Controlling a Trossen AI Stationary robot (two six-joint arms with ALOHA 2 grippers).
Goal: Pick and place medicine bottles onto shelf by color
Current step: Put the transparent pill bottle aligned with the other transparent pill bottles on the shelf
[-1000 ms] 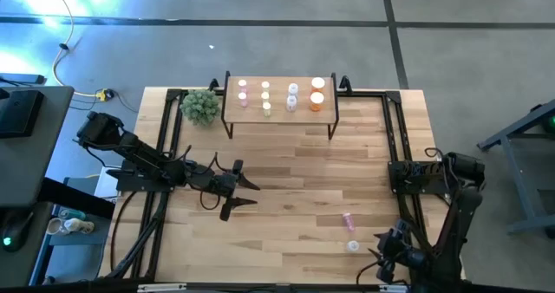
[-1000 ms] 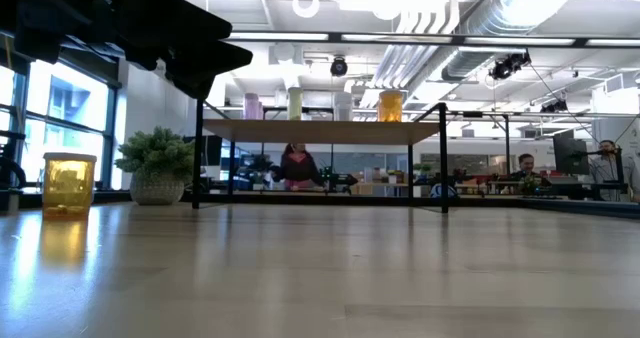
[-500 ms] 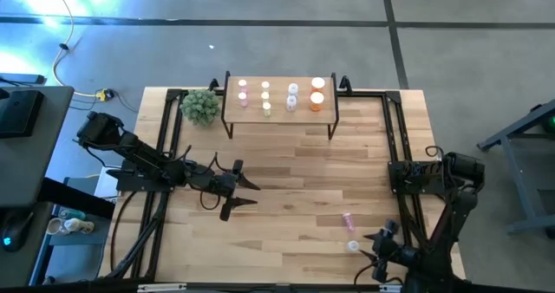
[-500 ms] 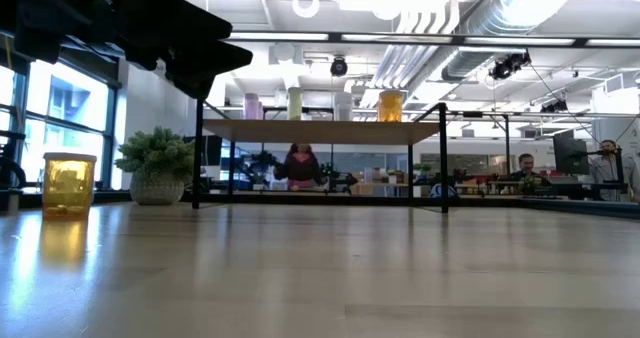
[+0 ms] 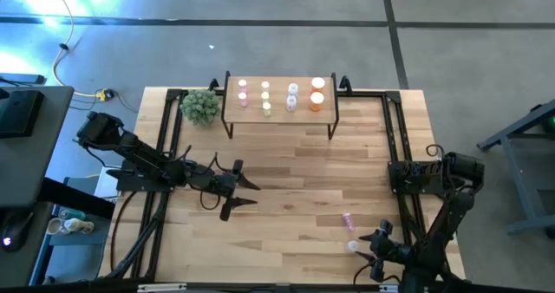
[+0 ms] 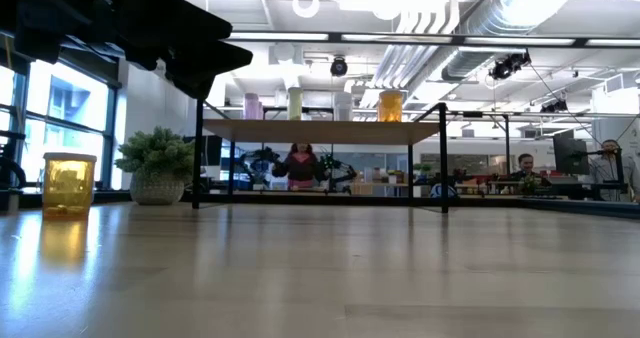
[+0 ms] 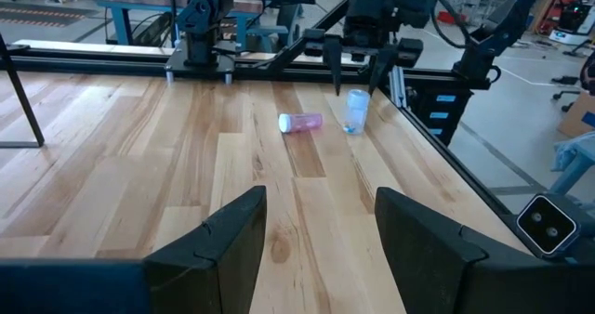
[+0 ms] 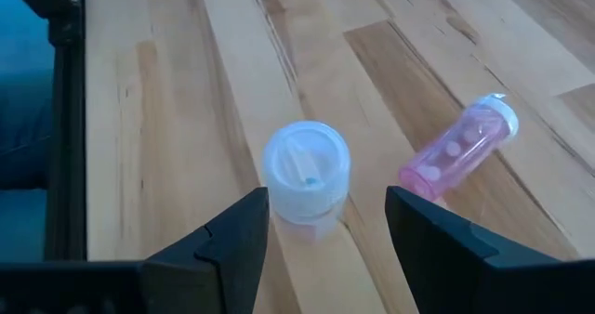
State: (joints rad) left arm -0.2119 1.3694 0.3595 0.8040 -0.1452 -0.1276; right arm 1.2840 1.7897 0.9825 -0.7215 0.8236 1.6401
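While your right gripper (image 8: 325, 235) is hanging over the near right corner of the table (image 5: 295, 167), its two fingers (image 8: 232, 235) are standing apart with nothing between them. Directly below the gap, a pale blue bottle (image 8: 306, 170) is standing upright on its base, white cap facing the wrist camera, and neither finger is touching it. Just beyond that bottle, a pink bottle (image 8: 457, 150) is lying on its side on the boards, close by but not touching it.

Your left gripper (image 5: 245, 193) is waiting further off, over the left half of the table, also with its fingers (image 7: 232, 240) spread and empty. From its wrist view you are looking across the table at the pink bottle and the blue one, with the right gripper poised right above the blue one.

Far across from both grippers, at the back edge, the shelf (image 5: 279, 111) is carrying bottles in rows: pink bottles, yellow-green ones, pale ones and orange bottles (image 5: 317, 94). Beside the shelf's left end, a small potted plant (image 5: 200, 107) is sitting. In the low view, a person is showing in the room behind the shelf.
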